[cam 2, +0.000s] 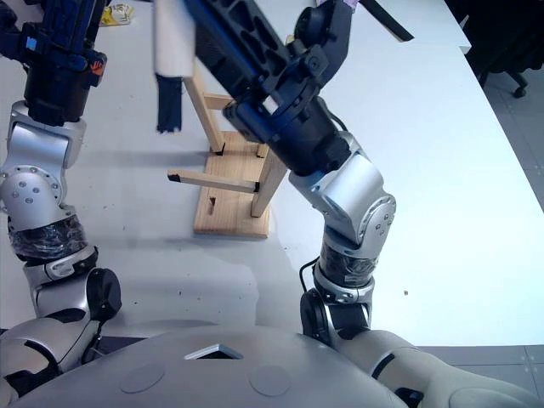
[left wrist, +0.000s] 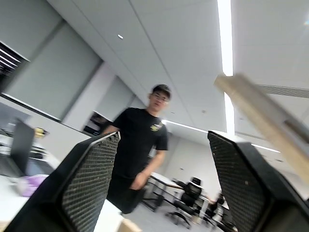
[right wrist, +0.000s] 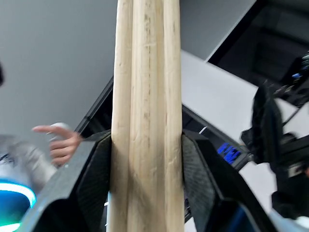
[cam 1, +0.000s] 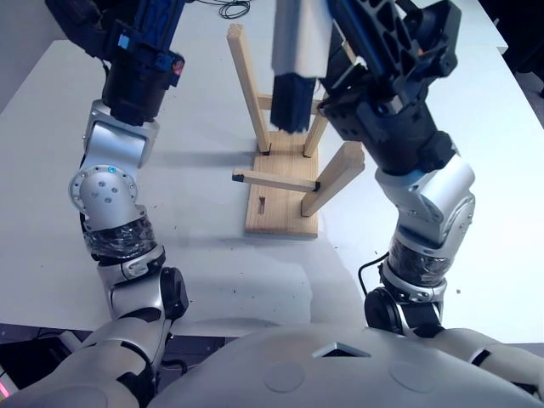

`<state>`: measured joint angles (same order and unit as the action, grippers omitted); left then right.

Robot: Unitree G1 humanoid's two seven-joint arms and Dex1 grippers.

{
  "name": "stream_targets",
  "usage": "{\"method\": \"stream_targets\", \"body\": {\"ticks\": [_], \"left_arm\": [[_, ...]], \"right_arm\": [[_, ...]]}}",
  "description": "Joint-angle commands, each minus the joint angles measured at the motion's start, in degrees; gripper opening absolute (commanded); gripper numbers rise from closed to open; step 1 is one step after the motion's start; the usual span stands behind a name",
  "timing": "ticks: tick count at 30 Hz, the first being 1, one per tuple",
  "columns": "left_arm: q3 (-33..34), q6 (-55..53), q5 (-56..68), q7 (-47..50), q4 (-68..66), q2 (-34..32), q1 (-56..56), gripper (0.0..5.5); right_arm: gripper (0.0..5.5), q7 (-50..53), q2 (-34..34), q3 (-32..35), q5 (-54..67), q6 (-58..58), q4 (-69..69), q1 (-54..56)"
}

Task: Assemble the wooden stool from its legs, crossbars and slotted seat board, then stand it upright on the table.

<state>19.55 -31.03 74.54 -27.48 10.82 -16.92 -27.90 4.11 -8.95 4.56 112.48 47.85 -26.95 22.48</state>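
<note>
Several legs [cam 1: 248, 89] are standing up from the slotted seat board [cam 1: 280, 217], which is lying flat on the white table [cam 1: 195, 246]. One crossbar [cam 1: 276, 180] is jutting sideways. Right gripper [right wrist: 147, 159] is clamping a wooden piece [right wrist: 147, 72]. Left gripper [left wrist: 161, 183] is gaping, gripping nothing.

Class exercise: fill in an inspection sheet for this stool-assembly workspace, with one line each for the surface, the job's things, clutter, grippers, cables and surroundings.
Surface: white table, with the stool parts near its middle.
Job's things: seat board lies flat on the table, legs pointing up; crossbar has one end free.
Clutter: small yellow item at the far edge.
Grippers: left gripper open; right gripper shut on a wooden piece.
Cables: black cable at the far edge.
Surroundings: ceiling strip light, office chairs.
</note>
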Motion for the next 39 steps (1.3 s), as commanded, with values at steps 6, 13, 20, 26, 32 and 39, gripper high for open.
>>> {"method": "stream_targets", "body": {"ticks": [6, 13, 20, 26, 32, 39], "left_arm": [[7.4, 5.6, -2.7, 7.0, 8.1, 1.3, 11.4, 3.38], [11.8, 11.6, -6.4, 14.2, 20.1, 4.8, 25.9, 3.38], [12.1, 14.1, -6.7, 16.9, 23.9, 6.5, 32.5, 3.38], [12.0, 16.1, -7.0, 18.1, 25.2, 7.7, 35.7, 3.38], [12.0, 18.4, -7.5, 19.0, 26.5, 10.3, 37.7, 3.38], [11.4, 20.8, -8.0, 19.2, 26.1, 11.8, 37.1, 3.38]], "right_arm": [[2.07, -3.9, 33.2, 14.7, -8.2, 1.3, 16.0, 13.7], [2.07, -7.3, 56.8, -0.9, -39.2, 14.7, 17.8, 5.2], [2.06, -6.9, 65.4, -22.7, -78.1, 2.8, 7.9, -9.6], [2.06, 1.9, 70.9, -36.6, -121.1, -20.9, 5.5, -11.2], [2.06, 13.9, 71.1, -48.6, -152.0, -38.4, 23.6, -8.7], [2.06, 19.7, 66.9, -54.7, -165.3, -47.0, 40.9, -5.9]]}}
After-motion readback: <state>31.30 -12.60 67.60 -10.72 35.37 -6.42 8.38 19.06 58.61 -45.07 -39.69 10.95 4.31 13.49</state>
